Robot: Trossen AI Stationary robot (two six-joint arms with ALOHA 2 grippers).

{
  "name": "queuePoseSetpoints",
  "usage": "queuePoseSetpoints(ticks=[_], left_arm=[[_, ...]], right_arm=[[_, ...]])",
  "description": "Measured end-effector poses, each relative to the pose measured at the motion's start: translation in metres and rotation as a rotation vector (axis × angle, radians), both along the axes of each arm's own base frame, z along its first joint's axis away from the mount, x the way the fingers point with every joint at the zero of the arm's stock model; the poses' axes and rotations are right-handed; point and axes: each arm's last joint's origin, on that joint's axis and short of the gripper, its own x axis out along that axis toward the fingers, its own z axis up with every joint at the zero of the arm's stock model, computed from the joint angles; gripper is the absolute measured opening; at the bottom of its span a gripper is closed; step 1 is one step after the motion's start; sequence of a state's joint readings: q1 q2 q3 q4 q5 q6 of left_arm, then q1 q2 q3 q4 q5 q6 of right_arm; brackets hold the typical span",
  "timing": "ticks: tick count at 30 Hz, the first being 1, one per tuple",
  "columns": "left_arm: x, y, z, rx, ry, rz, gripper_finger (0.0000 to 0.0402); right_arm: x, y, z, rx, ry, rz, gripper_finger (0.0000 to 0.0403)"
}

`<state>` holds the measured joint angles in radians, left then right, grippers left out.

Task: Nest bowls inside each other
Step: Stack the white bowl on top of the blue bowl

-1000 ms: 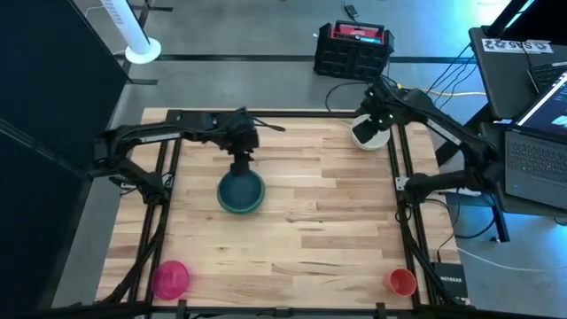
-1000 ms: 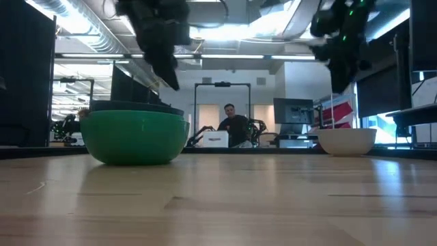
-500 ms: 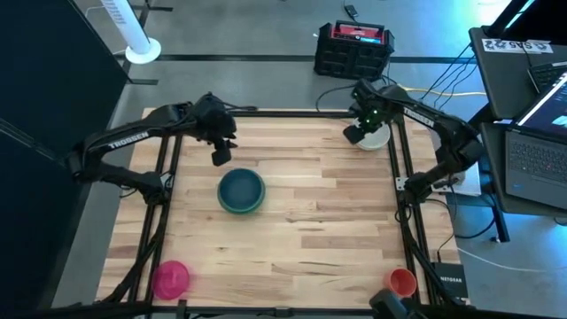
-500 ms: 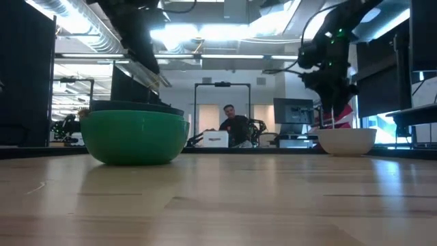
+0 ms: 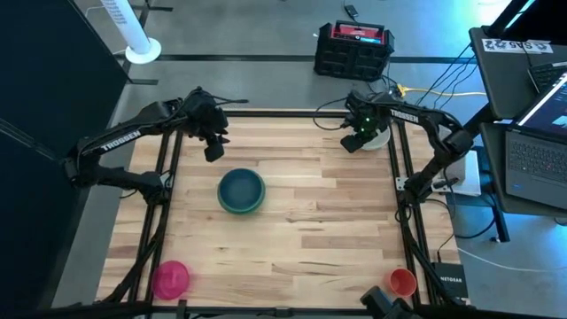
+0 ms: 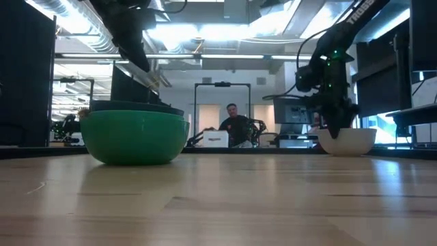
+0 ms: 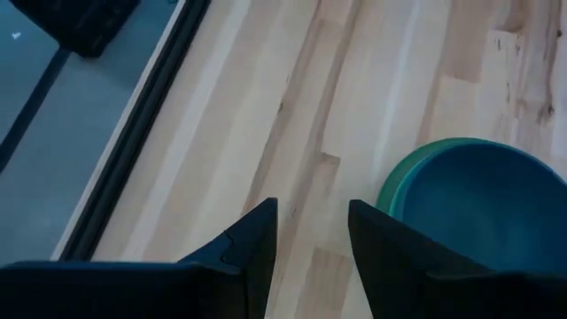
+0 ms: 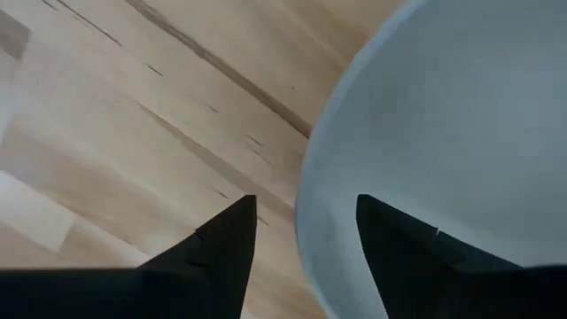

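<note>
A dark blue bowl (image 5: 241,188) sits nested in a green bowl (image 6: 135,137) at the table's middle left. A white bowl (image 5: 378,137) stands at the far right edge. A pink bowl (image 5: 170,278) stands at the near left corner and a red bowl (image 5: 402,282) at the near right. My right gripper (image 8: 306,202) is open and points down. It has one finger outside and one finger over the inside of the white bowl's left rim (image 8: 310,190), with a gap showing on each side. My left gripper (image 7: 312,208) is open and holds nothing. It hangs above bare wood, far-left of the nested bowls.
A black and red case (image 5: 353,49) lies on the floor beyond the far edge. Laptops (image 5: 532,106) stand off the right side. Black frame rails (image 5: 164,177) run along both table sides. A person (image 6: 232,123) sits in the room behind. Bare wood spans the table's middle and near half.
My left gripper has risen from over the nested bowls and gone toward the table's far left corner. My right gripper has come down toward the table beside the white bowl, so that its fingers now stand on either side of the bowl's rim. The bowls have kept their places.
</note>
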<state>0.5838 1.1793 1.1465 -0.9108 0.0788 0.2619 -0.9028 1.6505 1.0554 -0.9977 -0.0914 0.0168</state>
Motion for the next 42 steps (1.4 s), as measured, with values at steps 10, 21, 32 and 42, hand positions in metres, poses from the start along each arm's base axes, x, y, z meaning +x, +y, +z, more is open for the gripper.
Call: queuePoseSetpoints(ticks=[10,21,32,42], left_arm=[[0.0,0.0,0.0,-0.008,-0.005,0.015,0.0093],[0.001,-0.001,0.0,-0.028,-0.012,0.051,0.0001],[-0.006,-0.005,-0.005,-0.198,0.009,0.259,0.0001],[-0.024,-0.003,-0.011,-0.266,0.14,0.327,0.0001]], right_arm=[[0.01,0.006,0.003,-0.012,-0.01,0.1,0.0022],[0.041,0.026,0.021,-0.033,-0.068,0.273,0.0001],[0.123,0.094,0.095,-0.151,-0.328,0.61,0.0001],[0.192,0.155,0.144,-0.188,-0.52,0.751,0.0001]])
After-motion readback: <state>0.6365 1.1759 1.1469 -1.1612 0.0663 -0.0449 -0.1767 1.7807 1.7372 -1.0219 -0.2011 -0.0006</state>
